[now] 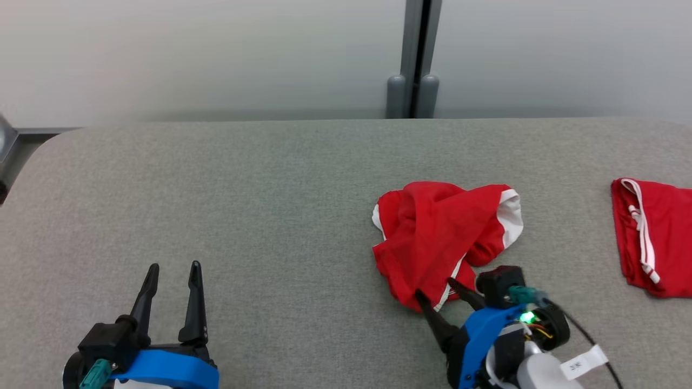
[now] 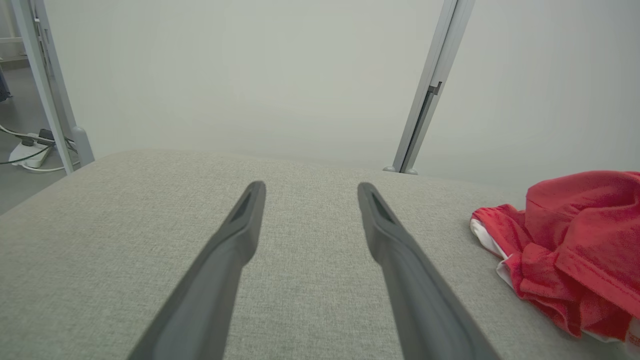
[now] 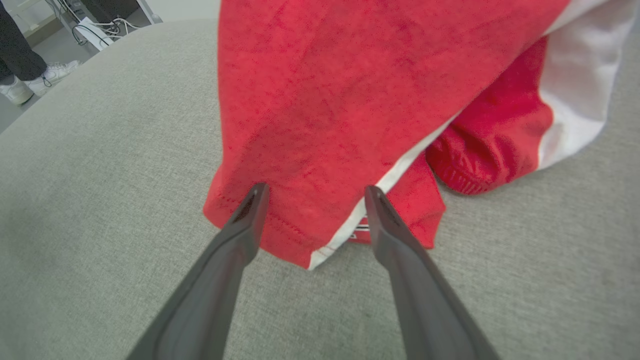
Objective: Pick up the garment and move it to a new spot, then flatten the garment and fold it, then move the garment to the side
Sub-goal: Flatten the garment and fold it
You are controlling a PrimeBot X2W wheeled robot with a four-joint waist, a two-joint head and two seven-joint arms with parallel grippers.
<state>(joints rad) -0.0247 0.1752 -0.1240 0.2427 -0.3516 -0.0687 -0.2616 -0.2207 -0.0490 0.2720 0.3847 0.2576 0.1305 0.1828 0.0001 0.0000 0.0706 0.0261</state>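
The garment (image 1: pixel 440 237) is a crumpled red piece with white trim, lying right of centre on the grey table (image 1: pixel 270 205). My right gripper (image 1: pixel 435 287) stands open at its near corner, one fingertip on each side of the hem. The right wrist view shows that red hem (image 3: pixel 300 150) between and beyond the open fingers (image 3: pixel 240 235). My left gripper (image 1: pixel 173 267) is open over bare table at the lower left, far from the cloth. From the left wrist, the garment (image 2: pixel 570 250) lies off to the right of the gripper (image 2: pixel 310 187).
A second red garment (image 1: pixel 654 237) with a white drawstring lies folded at the table's right edge. A wall panel with a grey post (image 1: pixel 413 59) runs behind the table. A person's feet in white shoes (image 3: pixel 30 80) stand on the floor beyond the table.
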